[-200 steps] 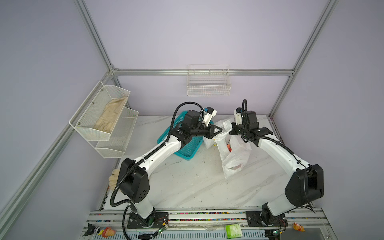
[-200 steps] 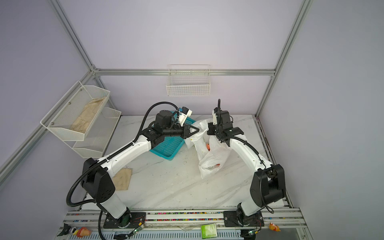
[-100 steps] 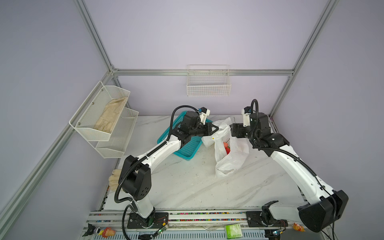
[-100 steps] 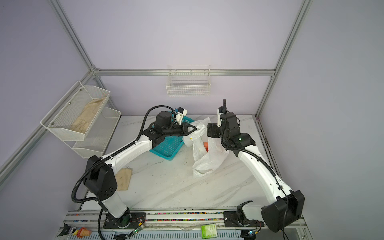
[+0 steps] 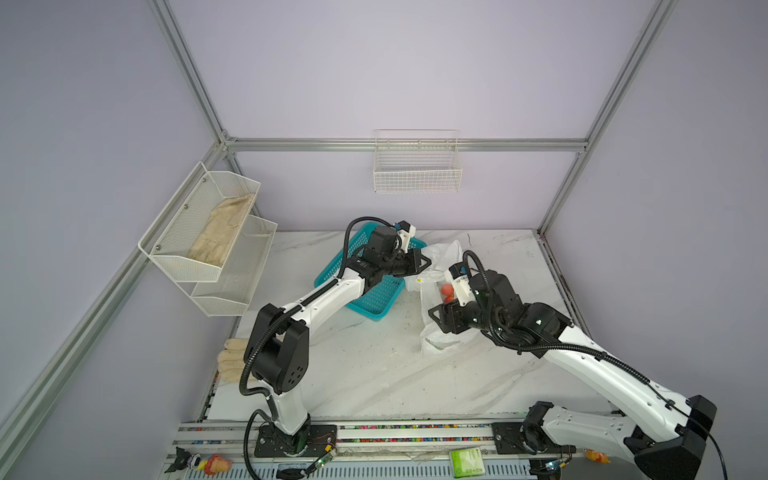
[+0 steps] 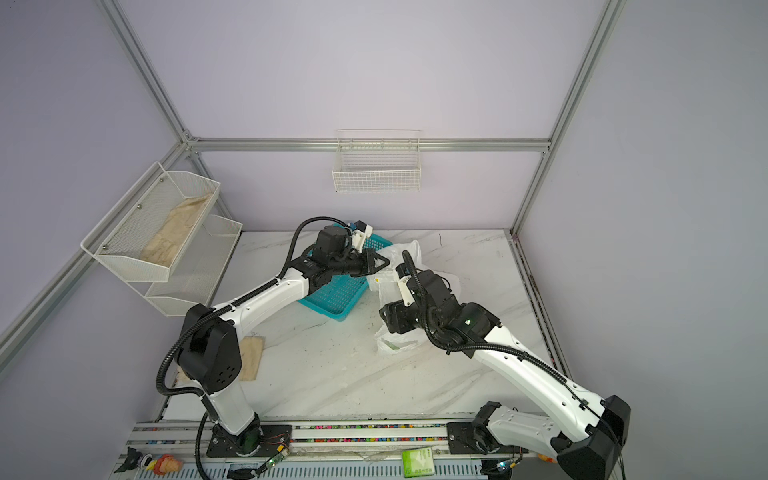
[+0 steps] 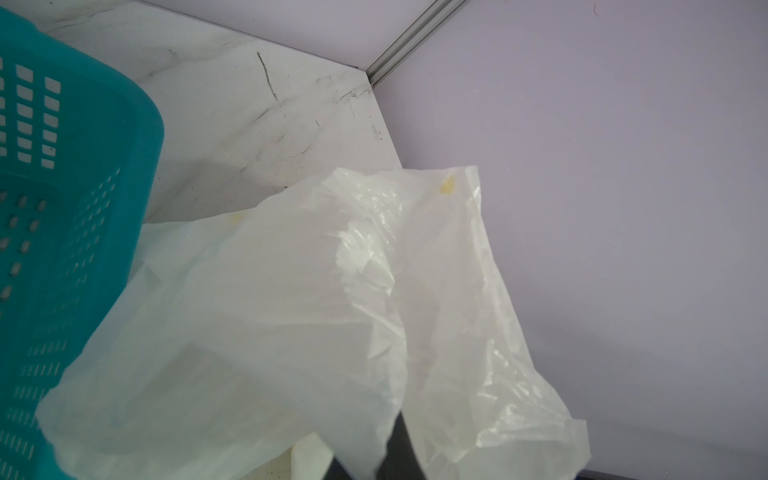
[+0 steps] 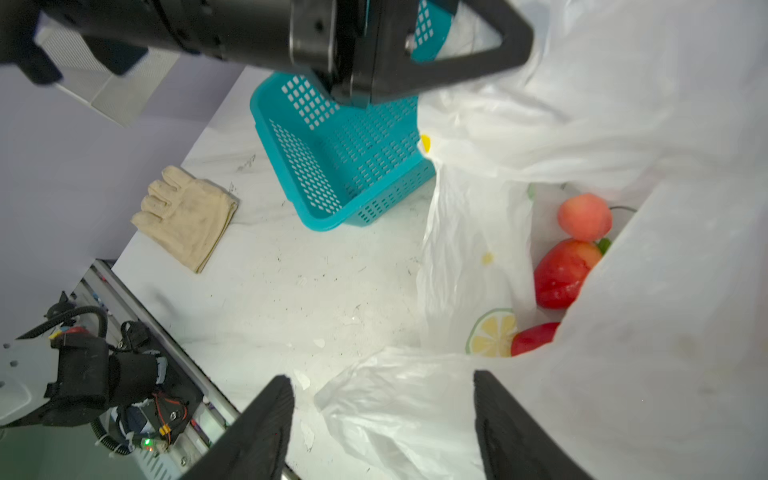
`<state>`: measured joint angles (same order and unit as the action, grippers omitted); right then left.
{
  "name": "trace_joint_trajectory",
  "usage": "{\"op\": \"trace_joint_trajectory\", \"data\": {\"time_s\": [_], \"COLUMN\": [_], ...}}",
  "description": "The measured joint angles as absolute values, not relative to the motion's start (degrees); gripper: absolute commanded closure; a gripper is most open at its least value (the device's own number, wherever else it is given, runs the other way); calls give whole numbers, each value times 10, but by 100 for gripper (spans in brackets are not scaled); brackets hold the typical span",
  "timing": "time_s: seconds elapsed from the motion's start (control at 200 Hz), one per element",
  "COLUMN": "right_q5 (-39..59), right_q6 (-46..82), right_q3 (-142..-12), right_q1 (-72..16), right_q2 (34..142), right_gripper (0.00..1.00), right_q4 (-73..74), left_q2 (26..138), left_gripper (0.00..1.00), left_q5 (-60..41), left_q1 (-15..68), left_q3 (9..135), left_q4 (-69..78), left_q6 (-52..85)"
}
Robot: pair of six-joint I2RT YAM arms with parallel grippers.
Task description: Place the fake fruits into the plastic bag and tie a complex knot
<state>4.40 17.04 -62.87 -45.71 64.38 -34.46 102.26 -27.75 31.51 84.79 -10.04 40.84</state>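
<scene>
My left tool grips the bag rim; my right tool stands wide, empty. I should close it on the opposite rim, above the fruits, gently.

Crinkled plastic bag pinched in dark pincer; teal basket just beside, marble tabletop behind.

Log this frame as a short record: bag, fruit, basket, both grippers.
plastic bag: lying on the table, mouth open
fake fruits: three visible inside the bag
teal basket: no fruit in its visible part
left gripper: shut on the bag's upper rim, holding it up
right gripper: open at the bag's mouth, gripping nothing
</scene>
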Motion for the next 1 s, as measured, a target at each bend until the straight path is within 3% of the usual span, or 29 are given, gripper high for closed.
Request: {"op": "trace_joint_trajectory", "data": {"time_s": [0.27, 0.41, 0.65, 1.0], "right_q5": [38, 41, 31, -61], "right_q6": [197, 206, 210, 204], "right_q3": [-578, -563, -562, -557], "right_q1": [-509, -536, -605, -624], "right_q2": [648, 647, 668, 702], "right_gripper": [43, 38, 42, 39], "right_q4": [-358, -359, -358, -346], "left_q2": [1023, 1023, 1023, 1022], "left_gripper": [100, 100, 100, 100], "left_q5": [-262, -256, -251, -246], "left_q1": [315, 315, 315, 315], "left_q3": [849, 849, 849, 849], "left_q4": [-117, -122, -130, -142], "left_q6": [406, 398, 393, 387]}}
